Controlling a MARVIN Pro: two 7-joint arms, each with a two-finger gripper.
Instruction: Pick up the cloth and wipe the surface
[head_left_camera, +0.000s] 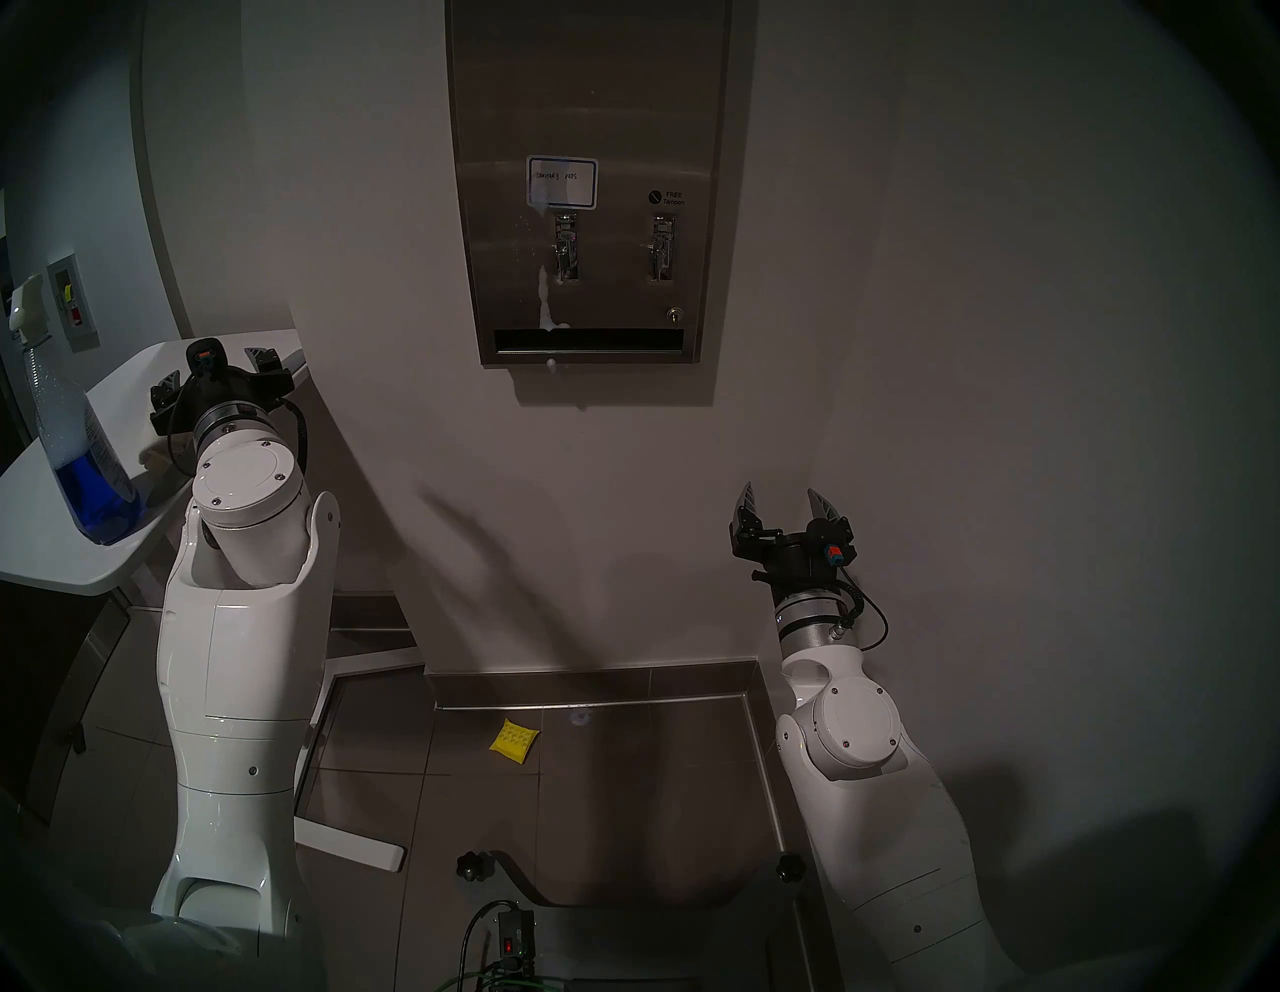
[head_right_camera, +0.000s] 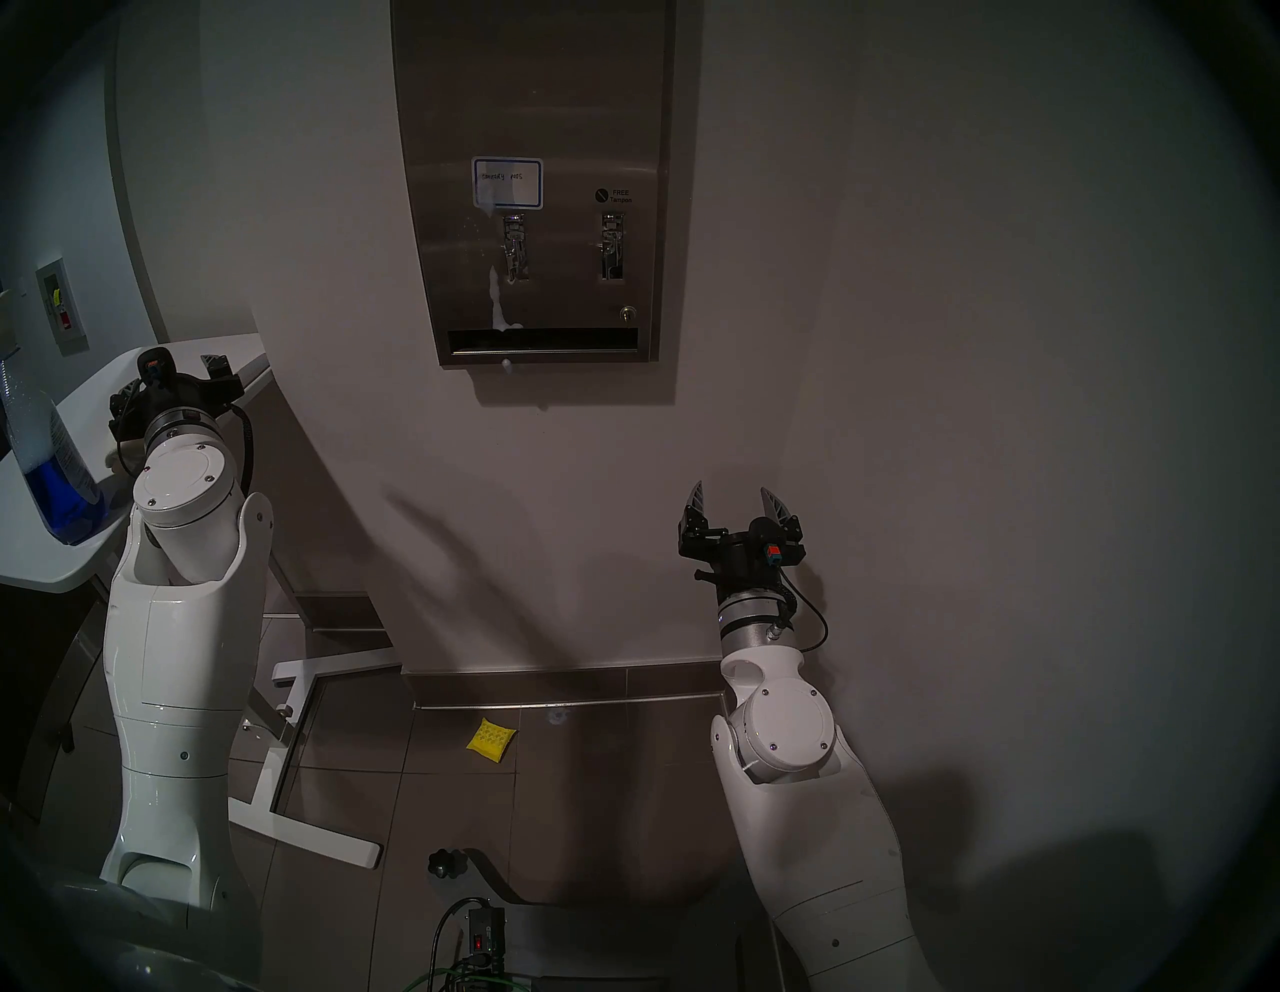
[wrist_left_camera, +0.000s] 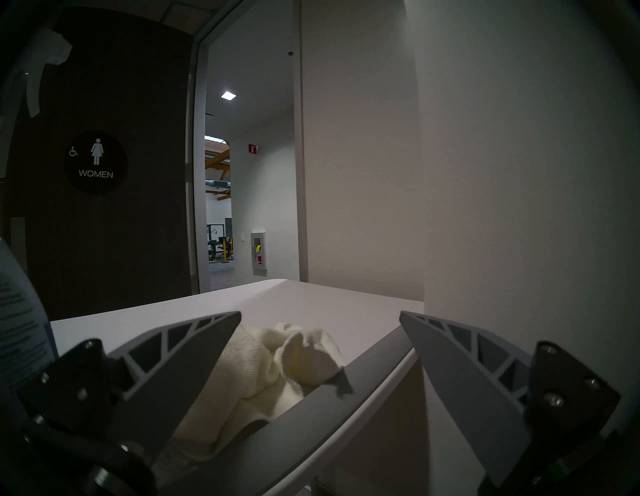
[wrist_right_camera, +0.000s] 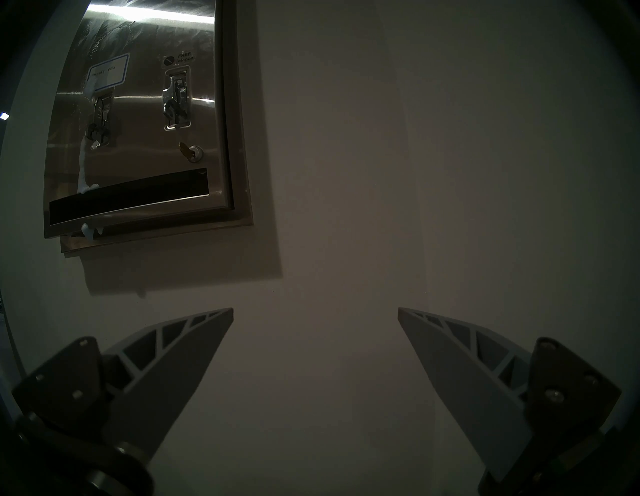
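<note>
Both jaws wide and empty, we are bringing our left gripper (wrist_left_camera: 320, 313) toward the cloth (wrist_left_camera: 277, 360) by the table's (wrist_left_camera: 363, 311) near edge; lower first, pinch its bunched middle.

Cloth (wrist_left_camera: 277, 367) lies on table (wrist_left_camera: 346, 308), right of bottle (head_left_camera: 76, 443); dispenser (head_left_camera: 589, 104) on wall.

A small white bench (head_left_camera: 69, 547) stands at the left by the wall; on it lie a crumpled cream cloth (wrist_left_camera: 277, 360), near its edge, and a spray bottle (head_left_camera: 76, 443) with blue liquid, standing upright beside it; on the grey tiled floor (head_left_camera: 623, 796) lies a yellow quilted pad (head_left_camera: 514, 740), near the baseboard.
</note>
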